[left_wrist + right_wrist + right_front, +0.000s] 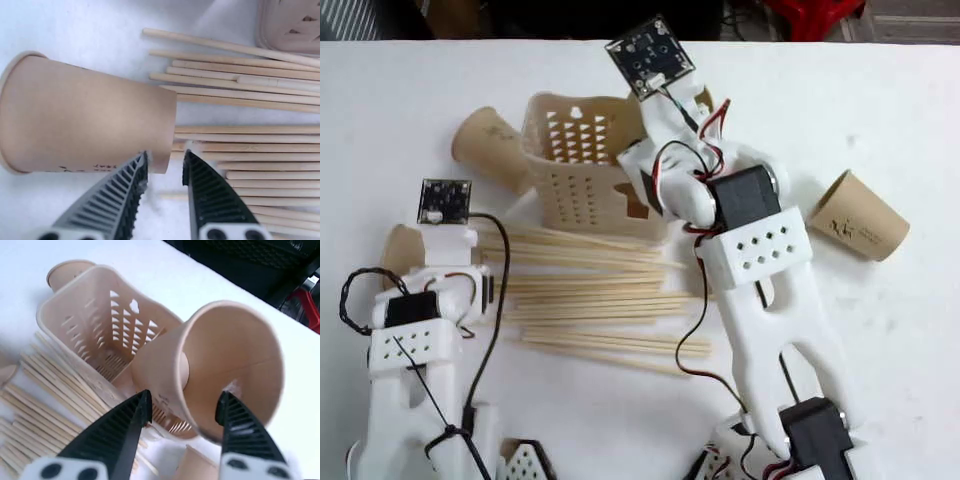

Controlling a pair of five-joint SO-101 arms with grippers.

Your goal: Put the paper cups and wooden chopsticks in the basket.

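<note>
At the far left a paper cup [85, 125] lies on its side on the white table [880, 120], its base end toward the wooden chopsticks [590, 295]. The left gripper [165, 167] hangs just over that base edge with its jaws a narrow gap apart, holding nothing. A second cup [485, 148] lies on its side just beside the basket [575, 195]. The chopsticks are spread loose in a rough row between the two arms, just in front of the basket, and none is inside it. Over the basket the right gripper [184, 399] has its jaws spread wide — one outside and one inside the mouth of a tilted cup [235, 355] whose base dips toward the basket's opening; whether they press on its wall I cannot tell. A fourth cup [860, 228] lies well apart to the right. The step in hand looks like dropping this cup into the basket — next the right arm would need to lift clear without dragging the cup out, while the left closes on its own cup.
</note>
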